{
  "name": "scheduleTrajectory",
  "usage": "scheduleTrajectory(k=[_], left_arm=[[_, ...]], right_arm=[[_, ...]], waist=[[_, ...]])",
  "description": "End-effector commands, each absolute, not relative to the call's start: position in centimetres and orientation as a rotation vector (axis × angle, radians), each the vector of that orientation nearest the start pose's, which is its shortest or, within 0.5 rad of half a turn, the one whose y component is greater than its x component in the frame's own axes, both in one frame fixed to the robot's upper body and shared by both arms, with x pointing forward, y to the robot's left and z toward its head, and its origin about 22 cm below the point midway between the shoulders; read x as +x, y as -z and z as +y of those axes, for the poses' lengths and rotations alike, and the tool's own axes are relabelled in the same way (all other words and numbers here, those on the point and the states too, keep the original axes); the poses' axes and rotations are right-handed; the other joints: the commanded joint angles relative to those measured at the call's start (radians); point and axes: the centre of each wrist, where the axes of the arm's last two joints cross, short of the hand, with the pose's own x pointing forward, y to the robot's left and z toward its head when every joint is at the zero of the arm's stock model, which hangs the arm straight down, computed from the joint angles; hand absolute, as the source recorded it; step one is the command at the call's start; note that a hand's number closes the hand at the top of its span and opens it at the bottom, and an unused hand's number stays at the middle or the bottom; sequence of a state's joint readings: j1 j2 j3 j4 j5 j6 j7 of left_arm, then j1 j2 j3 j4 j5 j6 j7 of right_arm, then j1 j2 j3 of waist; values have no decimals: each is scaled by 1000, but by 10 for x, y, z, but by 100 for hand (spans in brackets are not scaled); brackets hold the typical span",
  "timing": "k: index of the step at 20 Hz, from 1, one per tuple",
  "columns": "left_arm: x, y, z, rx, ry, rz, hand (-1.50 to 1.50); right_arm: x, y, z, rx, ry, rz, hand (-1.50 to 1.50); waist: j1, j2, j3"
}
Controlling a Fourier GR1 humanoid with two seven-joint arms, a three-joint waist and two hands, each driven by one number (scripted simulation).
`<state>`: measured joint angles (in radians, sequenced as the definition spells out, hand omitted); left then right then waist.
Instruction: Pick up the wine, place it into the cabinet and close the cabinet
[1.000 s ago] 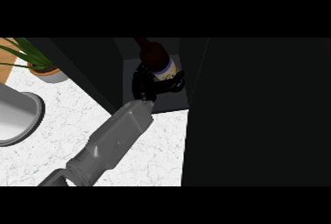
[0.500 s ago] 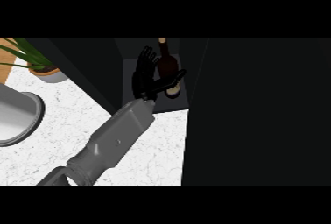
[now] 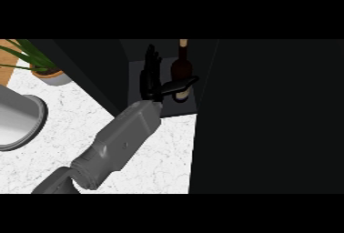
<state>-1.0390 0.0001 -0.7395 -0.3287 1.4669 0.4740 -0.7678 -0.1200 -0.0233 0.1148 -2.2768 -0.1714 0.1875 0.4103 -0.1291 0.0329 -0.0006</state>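
Wine bottle (image 3: 180,73): upright on the cabinet (image 3: 164,109) floor, just inside the opening. Released within the last second; previously enclosed by curled fingers, now free-standing. Left hand (image 3: 152,79): fingers straightened along the bottle's left side, thumb extended across the bottle's lower front, contact not determinable. Placement step judged complete. Remaining: withdraw hand, close cabinet. Dark door panel (image 3: 269,118) at right, ajar. Potted plant (image 3: 40,68) and metal pot (image 3: 17,123) on counter (image 3: 161,150), close together. Right hand: absent from view.
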Motion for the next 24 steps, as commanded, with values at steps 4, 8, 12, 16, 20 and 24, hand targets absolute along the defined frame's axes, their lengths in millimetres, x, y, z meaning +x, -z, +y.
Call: scheduleTrajectory(k=[4, 8, 12, 16, 20, 24], left_arm=[[392, -3, 62, -77, -324, -1695, -150], [388, -2, 57, -86, -350, -1737, -150], [382, -6, 48, -121, -371, -1743, -150], [371, -6, 38, -165, -382, -1736, -150], [375, -6, 40, -237, -345, -1735, -150], [360, -2, 29, -254, -312, -1737, -150]], right_arm=[[189, -180, -201, 348, -314, -1963, -150], [183, -181, -200, 369, -319, -1947, -150], [181, -176, -198, 382, -316, -1944, -150], [178, -177, -199, 358, -331, -1926, -150], [181, -181, -196, 353, -279, -1942, -150], [176, -180, -194, 323, -302, -1910, -150]], waist=[[19, -6, 0], [21, -8, -1], [34, -12, 0], [47, -17, 0], [61, -17, 0], [77, -23, 0]])
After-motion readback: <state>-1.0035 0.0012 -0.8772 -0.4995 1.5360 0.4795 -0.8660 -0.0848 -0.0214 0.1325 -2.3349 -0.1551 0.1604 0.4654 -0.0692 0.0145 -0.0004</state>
